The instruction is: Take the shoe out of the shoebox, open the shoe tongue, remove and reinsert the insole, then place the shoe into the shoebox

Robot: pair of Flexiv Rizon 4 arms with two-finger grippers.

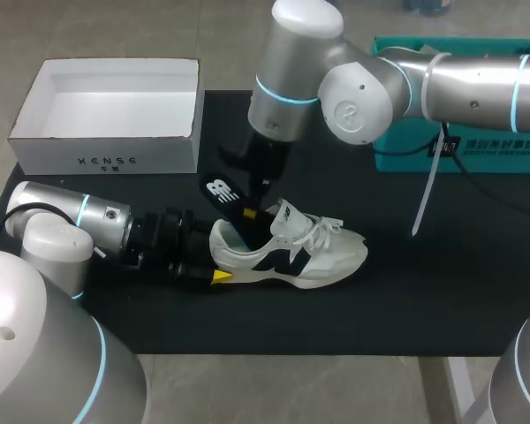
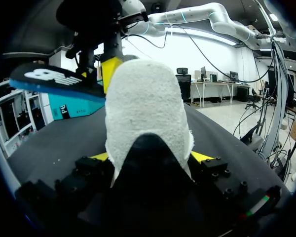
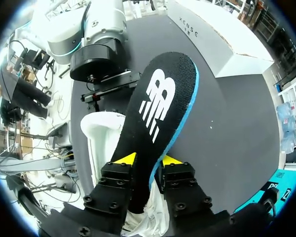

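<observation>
A white sneaker with a dark side logo lies on its sole on the black mat, toe to the right. My left gripper comes in low from the left and is shut on the heel; the heel fills the gap between its yellow tips. From above, my right gripper is shut on the black, blue-edged insole. The insole slants up and left out of the shoe's opening, its front end still inside. Seen from the right wrist, the insole runs out from between the fingers above the shoe.
The open white shoebox stands at the back left, partly on the mat. A teal box sits at the back right under my right arm, and a white strap hangs from that arm. Bare mat lies right of the shoe.
</observation>
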